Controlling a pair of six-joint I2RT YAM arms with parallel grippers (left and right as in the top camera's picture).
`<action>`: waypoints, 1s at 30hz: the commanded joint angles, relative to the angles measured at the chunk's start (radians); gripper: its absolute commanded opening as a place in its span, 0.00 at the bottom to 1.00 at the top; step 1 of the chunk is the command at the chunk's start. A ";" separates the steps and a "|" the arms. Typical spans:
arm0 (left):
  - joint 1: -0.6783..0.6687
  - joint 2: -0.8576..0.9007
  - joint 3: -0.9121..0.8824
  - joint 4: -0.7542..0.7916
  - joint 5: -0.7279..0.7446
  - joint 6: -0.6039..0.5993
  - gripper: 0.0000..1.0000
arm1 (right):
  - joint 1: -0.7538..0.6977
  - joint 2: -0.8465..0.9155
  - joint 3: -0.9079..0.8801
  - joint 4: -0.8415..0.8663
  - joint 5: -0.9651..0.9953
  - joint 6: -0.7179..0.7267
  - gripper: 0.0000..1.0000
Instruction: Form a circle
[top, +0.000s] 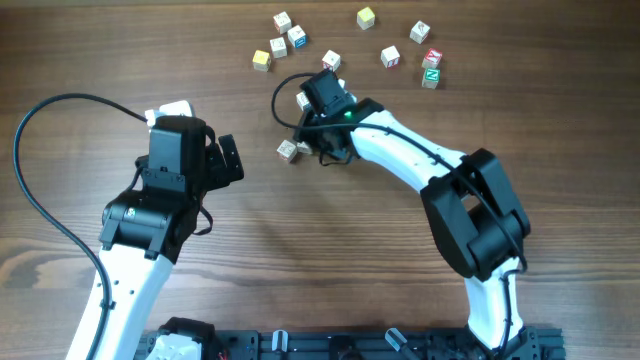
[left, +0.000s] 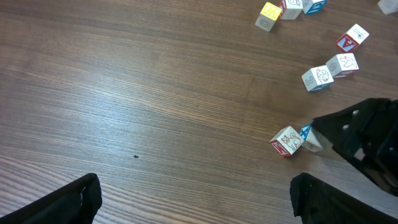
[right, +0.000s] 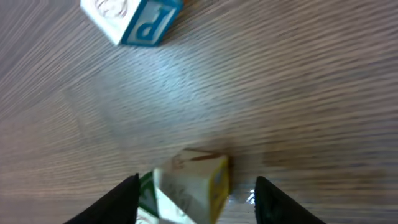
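The wooden table (top: 300, 240) has a dark brown grain with long streaks. The small alphabet cubes (top: 391, 57) lie scattered over its far part and do not make a ring; a group of four (top: 280, 40) is to the left, a yellow cube (top: 366, 16) is alone at the edge, and a red-faced cube (top: 432, 58) touches a green-faced one below it.

The right arm (top: 400, 150), white with black joints, reaches in among them and covers some cubes near its wrist; a thin black cable (top: 283, 95) loops beside it.

The right gripper (right: 196, 194) has its jaws moderately apart around a pale cube (right: 193, 183) with a yellow side; a gap shows on one side, so the cube is not squeezed. Another cube (right: 140, 18) farther off shows a blue letter P on white.

The left gripper (left: 193, 199) is spread wide over bare wood; nothing is between its fingers (left: 74, 199). Two cubes (left: 289, 140) sit beside the right arm's black body; their small drawings cannot be read.
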 joint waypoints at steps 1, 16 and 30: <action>0.005 0.002 0.000 0.002 -0.010 -0.013 1.00 | -0.025 0.005 0.003 -0.002 -0.047 -0.040 0.67; 0.005 0.002 0.000 0.002 -0.010 -0.013 1.00 | -0.111 -0.396 0.004 -0.254 0.045 -0.150 0.95; 0.005 0.002 0.000 0.002 -0.010 -0.013 1.00 | -0.208 -0.586 0.004 -0.389 0.112 -0.286 1.00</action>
